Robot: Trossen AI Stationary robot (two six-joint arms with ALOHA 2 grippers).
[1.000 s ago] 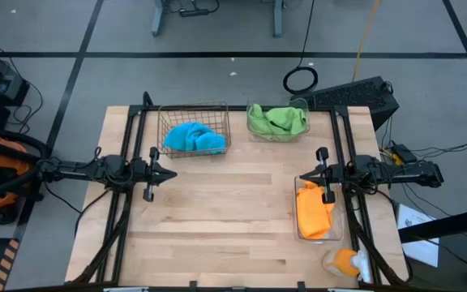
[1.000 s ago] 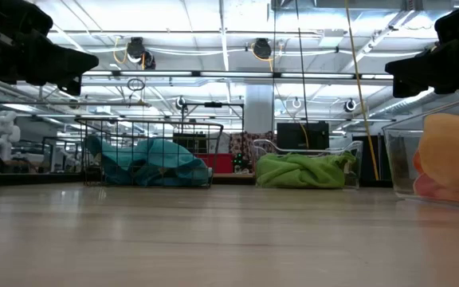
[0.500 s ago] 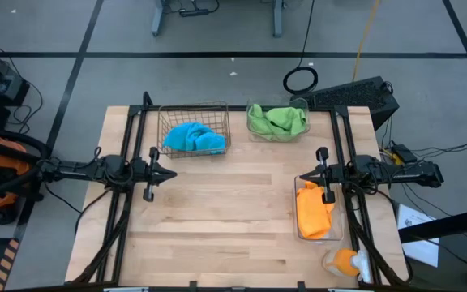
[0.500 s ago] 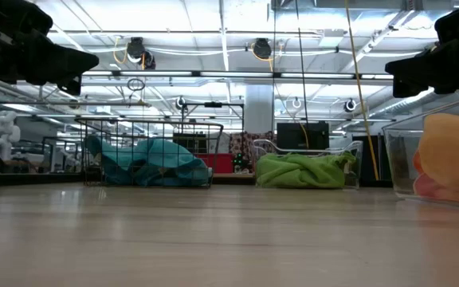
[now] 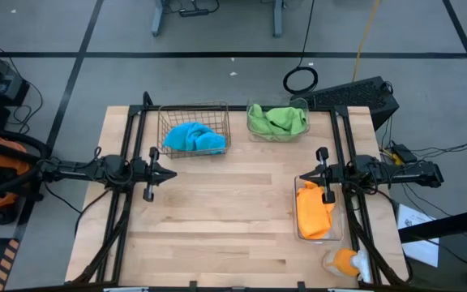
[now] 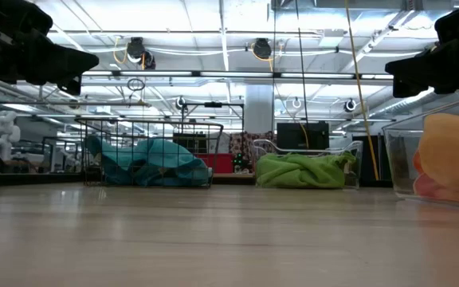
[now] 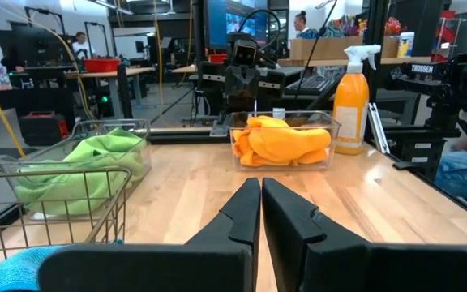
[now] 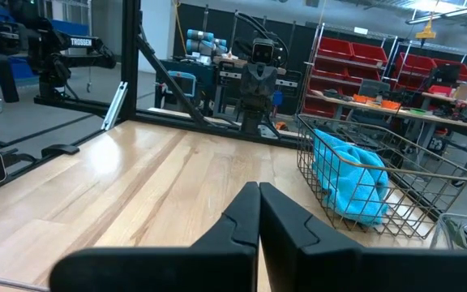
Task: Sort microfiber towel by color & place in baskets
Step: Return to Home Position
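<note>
A blue towel [image 5: 193, 137] lies in the wire basket [image 5: 194, 113] at the far edge of the table. Beside it a green towel [image 5: 278, 121] fills a clear bin [image 5: 250, 109]. Orange towels [image 5: 313, 210] lie in a clear bin [image 5: 299, 235] at the right side. My left gripper [image 5: 172, 173] hovers shut and level above the table's left side, holding nothing. My right gripper [image 5: 301, 178] hovers shut and level over the far end of the orange bin, also holding nothing.
An orange spray bottle [image 5: 343, 261] stands near the table's right front corner. Bare wood [image 5: 217, 211] spreads across the middle and front of the table. Dark frame rails [image 5: 128, 146] run along both sides. A person shows in the room beyond in the left wrist view.
</note>
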